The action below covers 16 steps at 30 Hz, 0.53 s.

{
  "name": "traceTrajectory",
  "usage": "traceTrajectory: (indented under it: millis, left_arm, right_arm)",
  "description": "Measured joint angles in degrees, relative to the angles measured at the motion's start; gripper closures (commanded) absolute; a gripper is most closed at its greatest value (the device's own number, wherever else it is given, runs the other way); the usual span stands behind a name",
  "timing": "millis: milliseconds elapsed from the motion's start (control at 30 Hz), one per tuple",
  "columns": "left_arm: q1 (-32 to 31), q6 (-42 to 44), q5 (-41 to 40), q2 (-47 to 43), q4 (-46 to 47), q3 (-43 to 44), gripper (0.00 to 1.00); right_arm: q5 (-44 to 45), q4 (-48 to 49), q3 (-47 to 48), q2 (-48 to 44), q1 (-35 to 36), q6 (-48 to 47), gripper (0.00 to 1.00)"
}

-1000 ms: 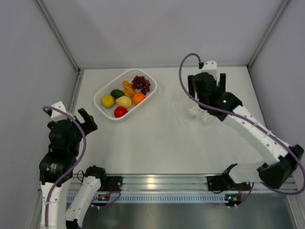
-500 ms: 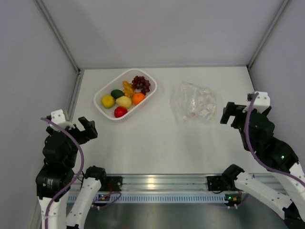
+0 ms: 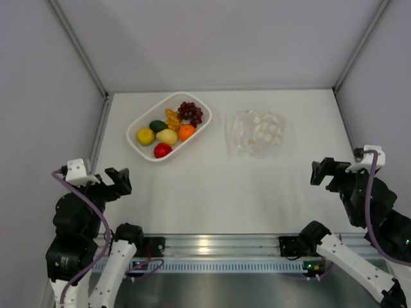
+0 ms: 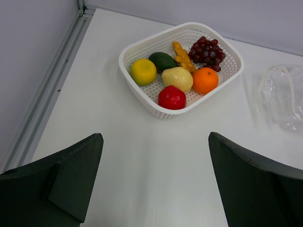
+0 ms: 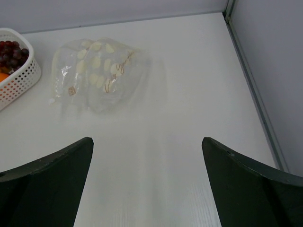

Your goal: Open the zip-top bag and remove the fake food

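Note:
The zip-top bag (image 3: 257, 131) lies flat and empty on the table, right of centre. It also shows in the right wrist view (image 5: 99, 73) and the left wrist view (image 4: 284, 97). The fake food lies in the white basket (image 3: 133, 126): red apple (image 3: 162, 150), orange (image 3: 187, 132), a yellow lemon, a paler yellow piece, avocado (image 3: 158, 126), grapes (image 3: 190, 112) and a small orange-yellow piece (image 3: 172, 117). My left gripper (image 3: 109, 181) is open and empty near the front left (image 4: 154, 137). My right gripper (image 3: 335, 173) is open and empty near the front right (image 5: 147, 140), well short of the bag.
The basket (image 4: 175, 112) stands at the back left, its corner also in the right wrist view (image 5: 21, 71). Grey walls close in the table at left, right and back. Metal rails run along the table's left and right edges.
My right arm has drawn back from over the bag to the near right, leaving the bag uncovered on the table. My left arm has pulled back slightly toward the near edge.

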Motion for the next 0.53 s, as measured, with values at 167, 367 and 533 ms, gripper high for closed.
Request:
traceTrajectory:
  millis: [167,367,533]
  left_arm:
    - [0.0,0.3,0.4,-0.2,0.0,0.0,0.01]
    - [0.0,0.5,0.4,-0.2,0.0,0.0,0.01]
    - [0.0,0.5,0.4,-0.1,0.0,0.0,0.01]
  right_arm:
    - [-0.4,0.0,-1.9,-0.2,0.0,0.0,0.0]
    - [-0.7,0.2,-2.6,0.0,0.0,0.0,0.01]
    - [-0.8,0.8,-3.3,0.6,0.0,0.0,0.0]
